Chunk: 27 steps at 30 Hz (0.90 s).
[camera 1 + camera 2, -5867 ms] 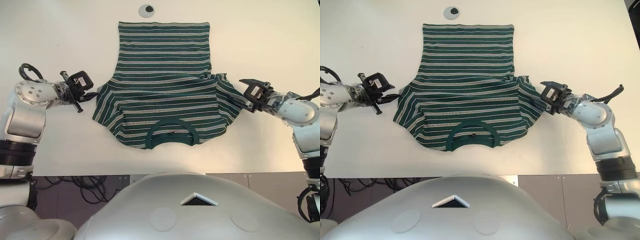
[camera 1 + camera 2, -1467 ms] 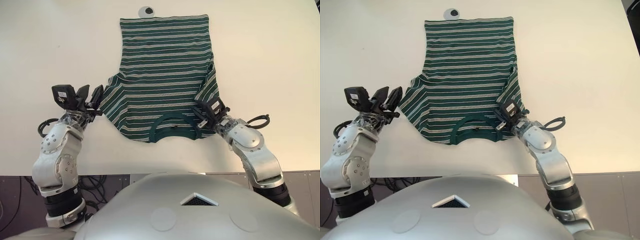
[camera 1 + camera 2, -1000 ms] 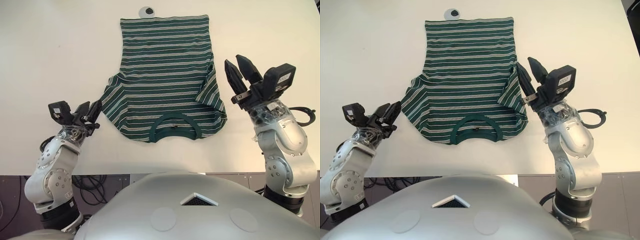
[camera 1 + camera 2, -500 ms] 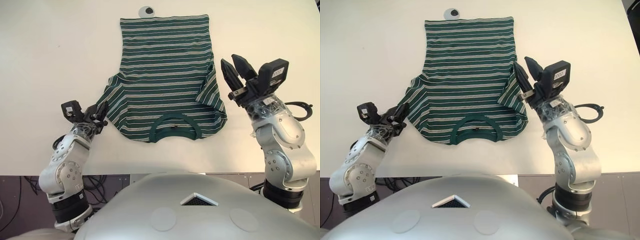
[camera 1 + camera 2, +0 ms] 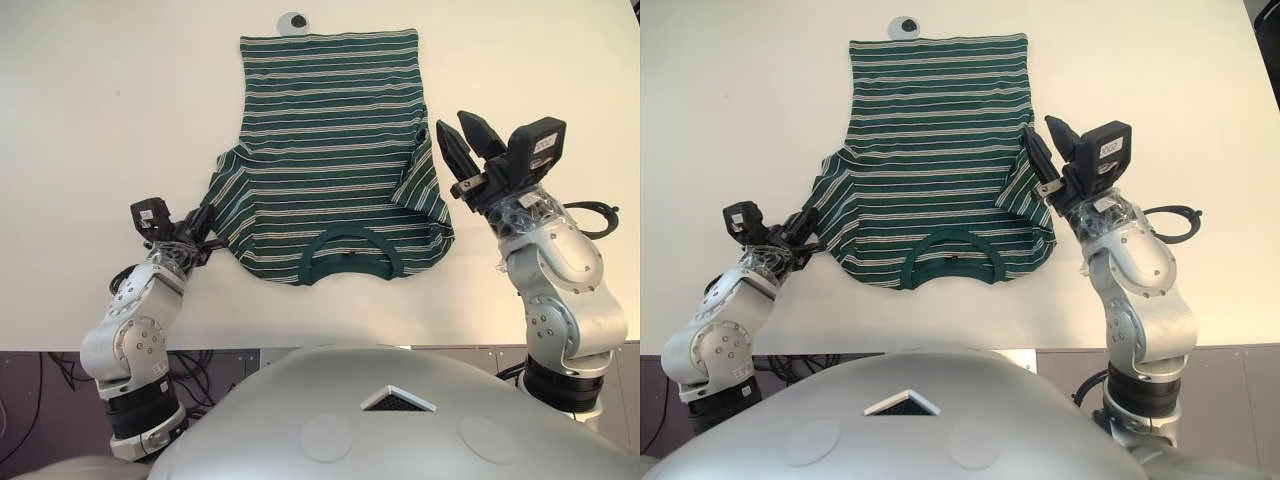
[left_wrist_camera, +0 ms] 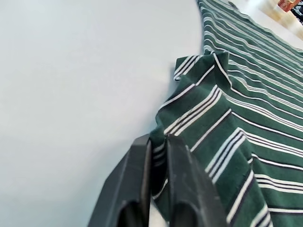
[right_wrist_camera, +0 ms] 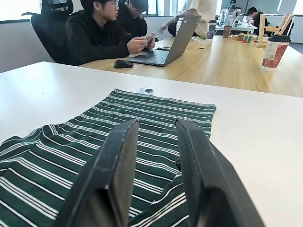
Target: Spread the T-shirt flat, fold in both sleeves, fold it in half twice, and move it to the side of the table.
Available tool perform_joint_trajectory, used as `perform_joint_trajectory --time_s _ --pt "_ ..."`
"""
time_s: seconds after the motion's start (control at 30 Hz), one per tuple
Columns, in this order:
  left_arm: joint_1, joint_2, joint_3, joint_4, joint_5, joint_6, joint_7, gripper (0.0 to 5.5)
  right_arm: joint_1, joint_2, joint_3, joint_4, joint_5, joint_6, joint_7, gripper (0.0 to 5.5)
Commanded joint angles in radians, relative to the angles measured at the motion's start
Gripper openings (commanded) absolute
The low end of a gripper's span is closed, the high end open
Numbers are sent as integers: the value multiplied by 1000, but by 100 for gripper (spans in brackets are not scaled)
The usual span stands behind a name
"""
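Left claw (image 5: 200,228), lower left, is clamped on the unfolded sleeve (image 5: 222,195) of the T-shirt (image 5: 330,110); right claw (image 5: 452,122) hangs apart at centre right. Sleeve folding looks to be in hand, and next that sleeve needs carrying inward.

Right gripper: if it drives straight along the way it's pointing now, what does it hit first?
Probably the T-shirt: the open right gripper is raised and aims down at the striped body. Its height above the cloth is hard to judge.

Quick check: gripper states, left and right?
Left gripper: shut on the green-and-white striped T-shirt, at its sleeve edge.
Right gripper: open, holding nothing.
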Motion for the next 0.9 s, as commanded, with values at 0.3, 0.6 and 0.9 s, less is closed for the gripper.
perform_joint_trajectory --time_s 0.3,0.6,0.9 --pt "-148 186 -184 -193 91 109 2 2 22 3 30 18 -45 6 -31 143" --pt "-275 501 -649 -266 348 118 -149 2 31 8 67 39 -62 7 -32 143" --pt "-321 519 -768 -146 486 112 -190 26 27 -19 69 57 -60 19 -9 160"
